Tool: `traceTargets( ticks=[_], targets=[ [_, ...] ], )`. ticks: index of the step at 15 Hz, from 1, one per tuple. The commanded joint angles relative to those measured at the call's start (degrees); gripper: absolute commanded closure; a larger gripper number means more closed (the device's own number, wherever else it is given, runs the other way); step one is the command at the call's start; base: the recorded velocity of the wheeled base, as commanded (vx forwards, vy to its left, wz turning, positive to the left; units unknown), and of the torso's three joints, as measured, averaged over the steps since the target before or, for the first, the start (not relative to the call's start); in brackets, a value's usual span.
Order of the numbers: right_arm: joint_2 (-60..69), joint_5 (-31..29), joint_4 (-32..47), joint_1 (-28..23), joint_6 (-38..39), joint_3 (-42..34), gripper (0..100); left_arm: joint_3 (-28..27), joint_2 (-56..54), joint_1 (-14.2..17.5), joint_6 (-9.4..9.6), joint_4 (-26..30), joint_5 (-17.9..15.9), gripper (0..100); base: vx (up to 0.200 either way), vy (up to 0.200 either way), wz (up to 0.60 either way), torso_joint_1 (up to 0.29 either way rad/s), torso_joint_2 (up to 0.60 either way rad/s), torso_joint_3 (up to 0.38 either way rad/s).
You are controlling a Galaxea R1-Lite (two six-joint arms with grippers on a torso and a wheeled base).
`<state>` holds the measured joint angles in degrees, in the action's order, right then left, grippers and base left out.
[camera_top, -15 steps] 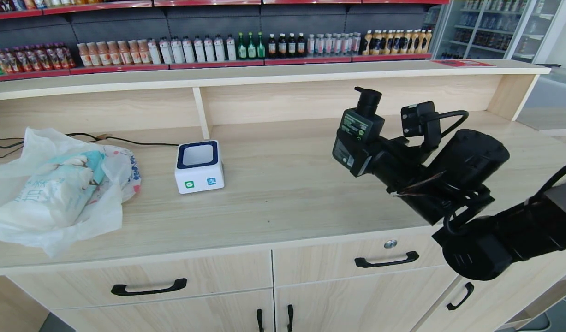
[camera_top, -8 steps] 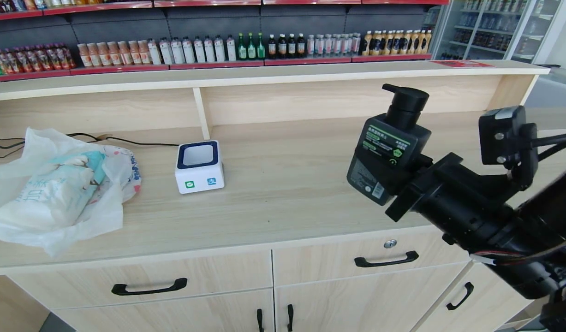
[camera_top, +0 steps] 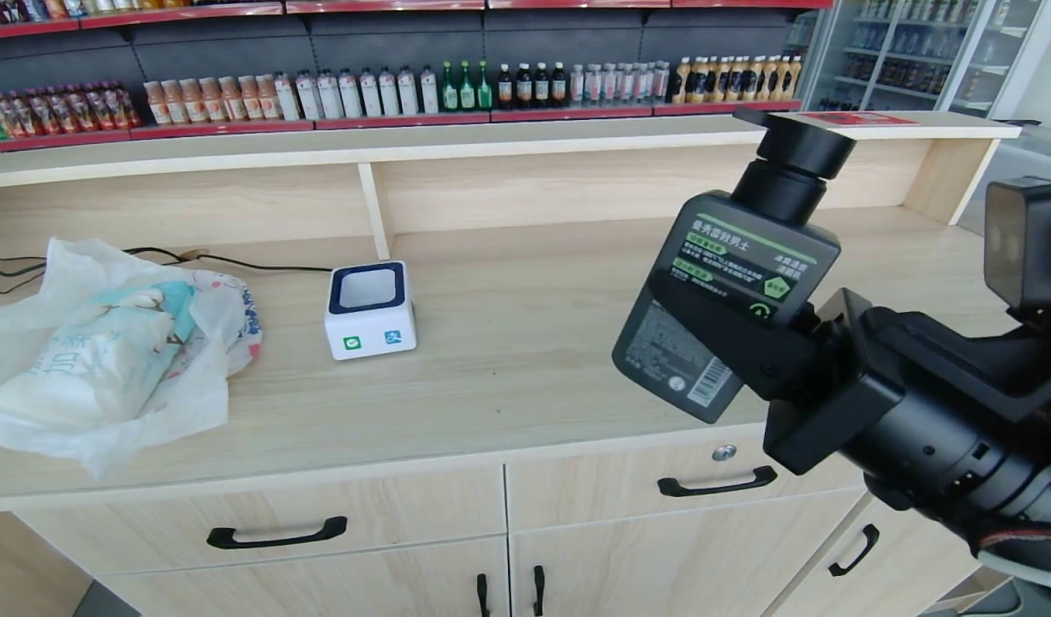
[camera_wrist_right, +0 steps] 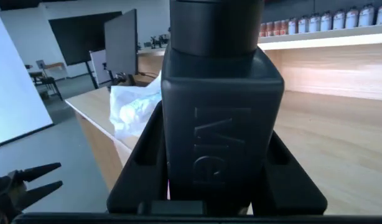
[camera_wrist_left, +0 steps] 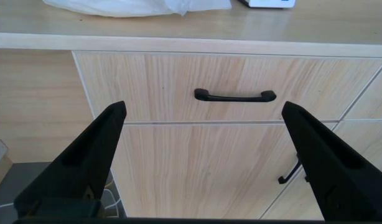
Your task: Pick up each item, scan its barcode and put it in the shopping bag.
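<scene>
Counter [camera_top: 525,386]: one scanner [camera_top: 369,310], one shopping bag [camera_top: 105,351], one bottle [camera_top: 748,257] aloft

Bright, even light fills the shop and leaves only soft, faint shadows on the wooden counter [camera_top: 534,360]. The white shopping bag [camera_top: 28,343] looks nearly washed out. The counter's straight edges bow toward the head view's borders. The black pump bottle [camera_wrist_right: 222,124] looks dark against the bright room.

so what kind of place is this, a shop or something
Most likely a convenience shop's checkout: shelves of bottled drinks run behind the wooden counter, a barcode scanner sits on it near a filled shopping bag, and a barcoded pump bottle is held above it.
</scene>
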<state>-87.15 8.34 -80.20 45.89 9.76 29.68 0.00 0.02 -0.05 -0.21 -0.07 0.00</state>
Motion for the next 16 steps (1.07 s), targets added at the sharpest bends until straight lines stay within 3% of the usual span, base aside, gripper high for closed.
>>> traceTargets(
  ticks=[1,5,12,16],
  targets=[
    [-3.38,0.36,-0.66,3.95,4.12,5.03,100,0.0,-0.02,-0.04,-0.06,-0.01,0.0,0,0.0,0.0,0.0,0.0,0.0,0.0],
    [-10.5,-0.08,-9.8,8.52,11.86,8.81,100,0.0,-0.02,-0.04,0.03,-0.01,0.0,0,0.0,0.0,0.0,0.0,0.0,0.0],
    [-5.75,0.01,-9.8,9.05,21.26,6.35,100,0.0,-0.02,-0.04,-0.06,-0.01,0.0,0,0.0,0.0,0.0,0.0,0.0,0.0],
    [0.14,-0.08,-9.8,13.62,24.16,-1.12,100,0.0,-0.02,-0.04,-0.06,-0.01,0.0,0,0.0,0.0,0.0,0.0,0.0,0.0]
  ],
)
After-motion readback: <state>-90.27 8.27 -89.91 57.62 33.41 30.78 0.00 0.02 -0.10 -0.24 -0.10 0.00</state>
